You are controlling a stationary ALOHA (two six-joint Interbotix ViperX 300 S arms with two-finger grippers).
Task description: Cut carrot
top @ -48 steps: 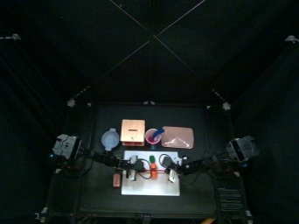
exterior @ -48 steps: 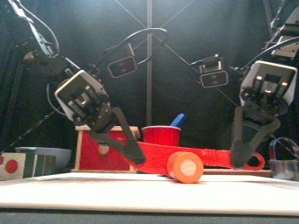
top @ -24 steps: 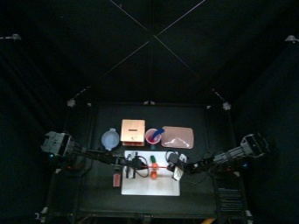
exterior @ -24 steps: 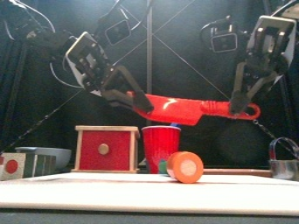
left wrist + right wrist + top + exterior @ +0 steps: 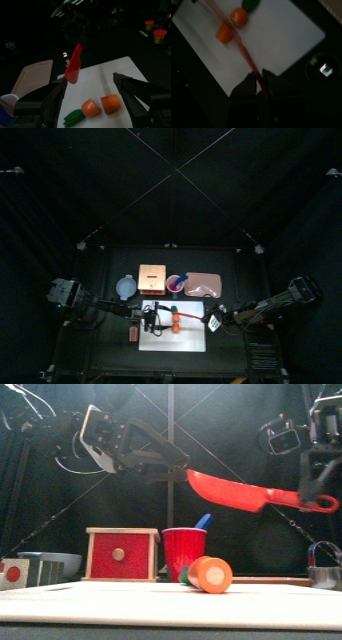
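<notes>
We saw the carrot (image 5: 93, 106) on the white board (image 5: 127, 80), already in two pieces: a stub with the green top and a separate orange chunk (image 5: 111, 102) just beside it, a thin gap between them. In the front view the cut face of the carrot (image 5: 210, 574) looked straight at the camera, sitting on the board (image 5: 171, 605).

Right gripper (image 5: 321, 489) was up above the table on the right side, jaws pinched on the handle of the red knife (image 5: 241, 492). Blade ran out to the left and slightly upward, well clear of the board, hanging in the air. In the right wrist view the knife (image 5: 238, 47) ran from the gripper (image 5: 262, 80) out over the carrot pieces (image 5: 231, 25).

Left gripper (image 5: 167, 459) was also raised, on the left side, jaws spread wide and holding nothing. In the front view the blade tip sat near those jaws; we couldn't tell for certain whether they touched, it looked like a small gap. The left wrist view showed the spread jaws of that gripper (image 5: 90, 95) either side of the carrot, with the knife (image 5: 73, 65) hanging above the board.

Behind the board: a red box (image 5: 120, 554), a red cup (image 5: 186, 552) with something blue sticking out, both near the carrot. From the top, the board (image 5: 167, 338) was central at the table's front edge.
</notes>
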